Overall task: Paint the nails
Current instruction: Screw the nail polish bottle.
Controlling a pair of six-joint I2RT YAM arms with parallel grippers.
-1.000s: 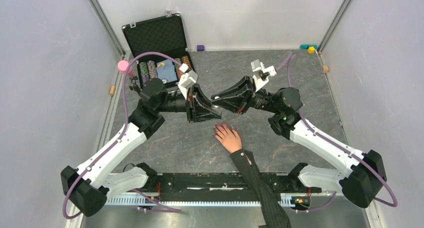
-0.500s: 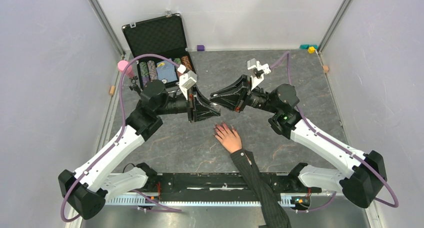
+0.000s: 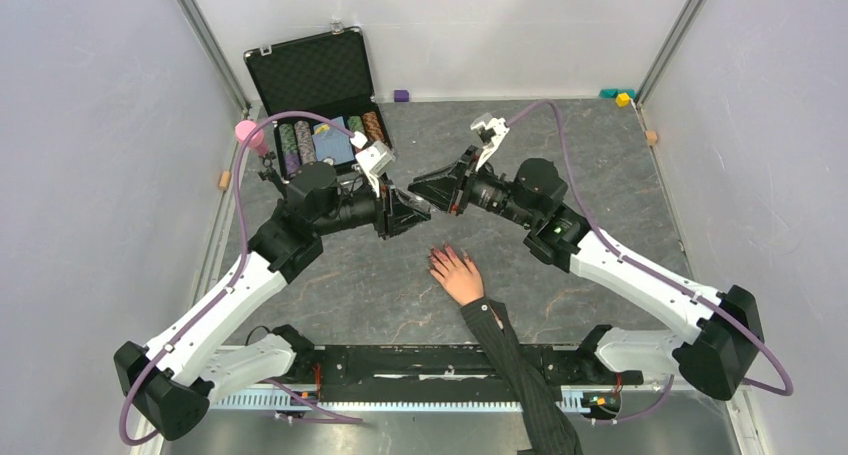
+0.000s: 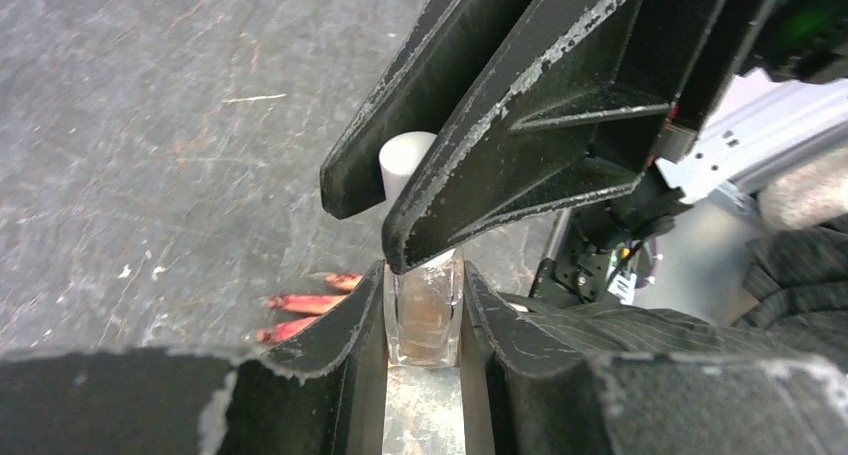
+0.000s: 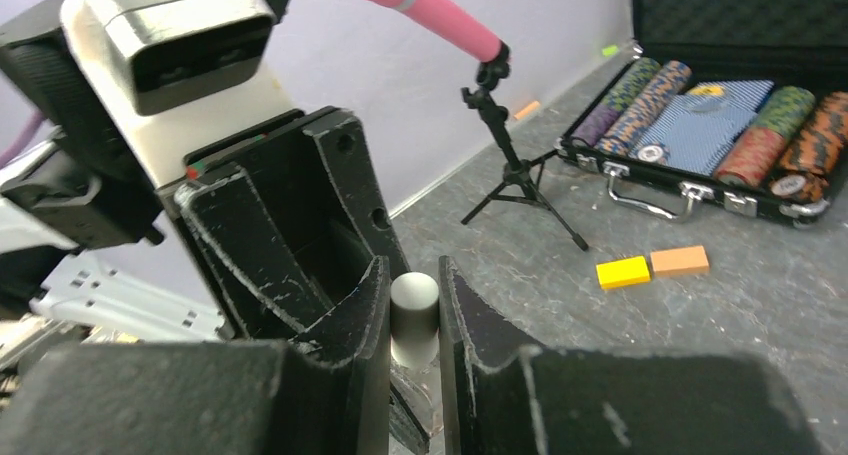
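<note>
- Found the hand (image 3: pixel 458 275) flat on the grey table (image 3: pixel 620 175) near the front edge, between the 2 arm bases, with bare surface to its left, right and far side.
- Noted the open chip case (image 3: pixel 318 75) at the far-left corner, a pink microphone (image 3: pixel 247 132) on a tripod just beside it, and a purple block (image 3: pixel 401 95) against the far wall.
- Noted a yellow block (image 5: pixel 622 272) touching an orange block (image 5: pixel 680 261) on the table near the case.
- Found the left gripper (image 4: pixel 423 285) closed firmly on the clear bottle (image 4: pixel 425 325), raised over the table just beyond the hand's fingertips.
- Found the right gripper (image 5: pixel 412 285) pinched on the white cap (image 5: pixel 414 310) of that bottle, meeting the left gripper tip to tip.
- Compared with 1 second before: found both grippers shifted toward the far left, further from the hand, the right wrist swung left, and the hand unmoved.
- Saw the nails (image 4: pixel 300 303) as glossy reddish-pink tips, 3 showing below the bottle in the left wrist view, lying against the table.
- Saw a dark pinstriped sleeve (image 3: pixel 515 365) running back to the front edge.
</note>
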